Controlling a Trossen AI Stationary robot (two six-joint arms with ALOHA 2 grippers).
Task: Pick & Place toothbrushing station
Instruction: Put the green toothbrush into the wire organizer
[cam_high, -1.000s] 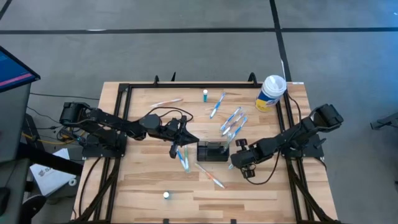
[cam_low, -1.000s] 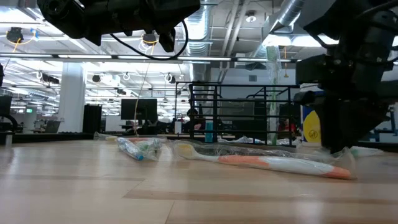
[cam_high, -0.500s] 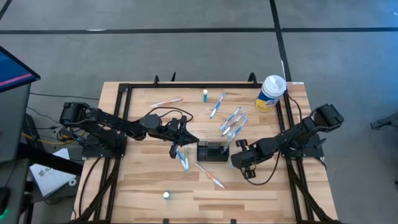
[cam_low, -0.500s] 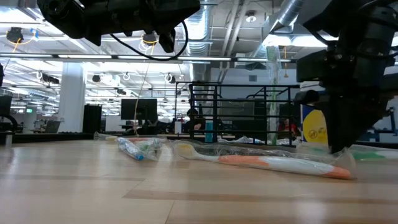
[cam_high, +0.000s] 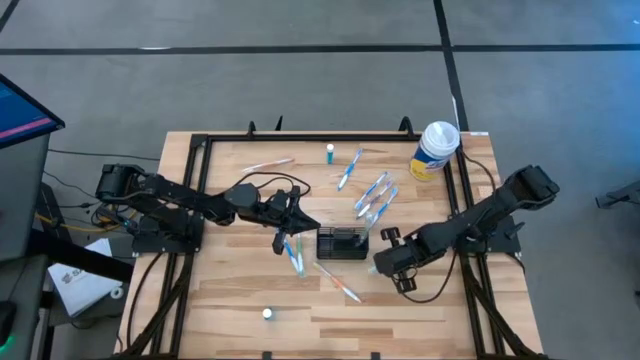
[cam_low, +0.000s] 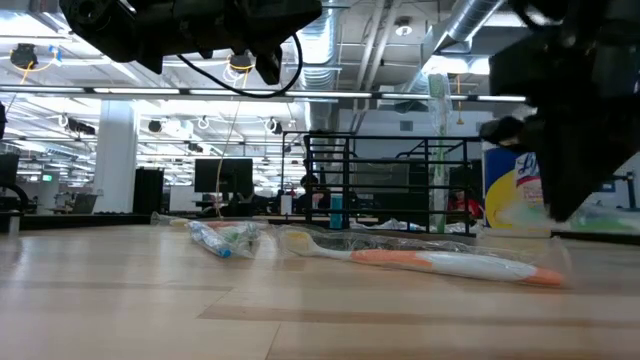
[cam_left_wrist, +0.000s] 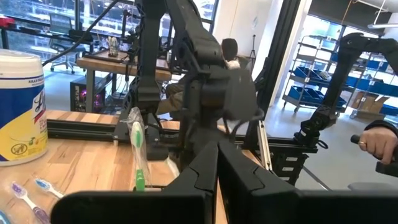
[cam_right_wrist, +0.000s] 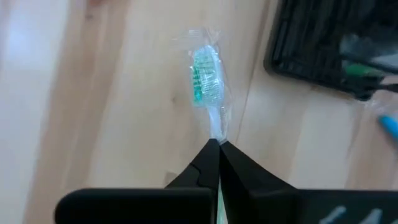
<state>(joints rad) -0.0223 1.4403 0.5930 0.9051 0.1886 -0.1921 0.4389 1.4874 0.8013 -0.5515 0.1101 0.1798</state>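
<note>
The toothbrushing station, a small black slotted holder (cam_high: 342, 243), stands on the wooden table at its middle; it also shows in the right wrist view (cam_right_wrist: 323, 43). A green wrapped toothbrush (cam_left_wrist: 137, 149) stands upright in it. My right gripper (cam_right_wrist: 218, 144) is just right of the holder (cam_high: 380, 266), shut on another wrapped toothbrush with a green head (cam_right_wrist: 205, 78). My left gripper (cam_left_wrist: 217, 149) is shut and empty, above the table just left of the holder (cam_high: 305, 218). My right gripper pinches the wrapped toothbrush's thin neck (cam_right_wrist: 216, 132) between its two fingers, just behind the green bristle head. The head sticks out past the fingertips, over the table. The handle is hidden behind the fingers. Whether the brush is clear of the table, I cannot tell.
Several wrapped toothbrushes lie about: an orange one (cam_high: 340, 283) near the front, blue ones (cam_high: 292, 250) left of the holder, more (cam_high: 375, 195) behind it. A white-and-yellow wipes canister (cam_high: 436, 148) stands at the far right corner. A black frame (cam_high: 200, 150) rims the table.
My right gripper has moved a little up and toward the table's right and near edges, away from the holder, having just shut on the toothbrush. In the low view it now covers less of the canister behind it.
</note>
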